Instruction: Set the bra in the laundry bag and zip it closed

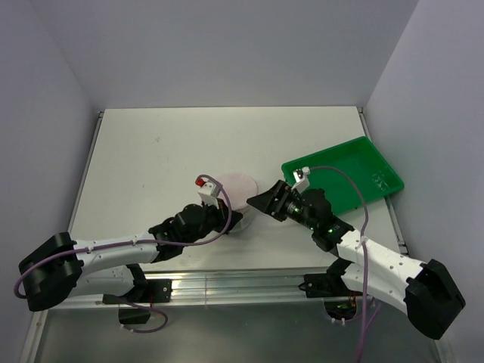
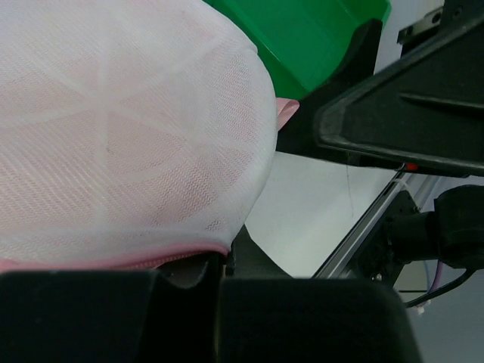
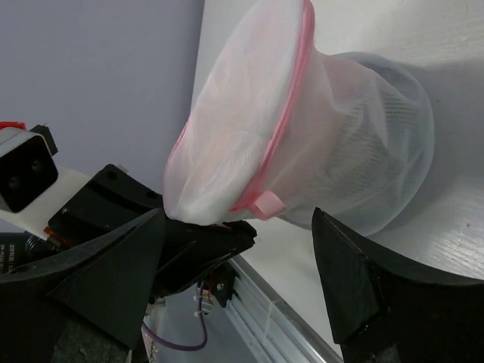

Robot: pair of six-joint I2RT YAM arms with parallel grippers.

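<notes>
The laundry bag (image 1: 239,190), a round white mesh pouch with a pink zipper rim (image 3: 283,128), lies on the table left of the green tray. It fills the left wrist view (image 2: 128,113). The bra shows only as a pale pink tint through the mesh (image 2: 151,151). My left gripper (image 1: 230,219) is shut on the bag's near rim (image 2: 218,266) and lifts that edge. My right gripper (image 1: 261,203) is open just right of the bag, its fingers (image 3: 113,272) on either side of a pink tab (image 3: 268,204) on the zipper line, not touching it.
The green tray (image 1: 344,178) stands at the right, close behind my right gripper, and shows in the left wrist view (image 2: 318,30). The table's near metal rail (image 1: 242,283) runs under both arms. Grey walls enclose the table.
</notes>
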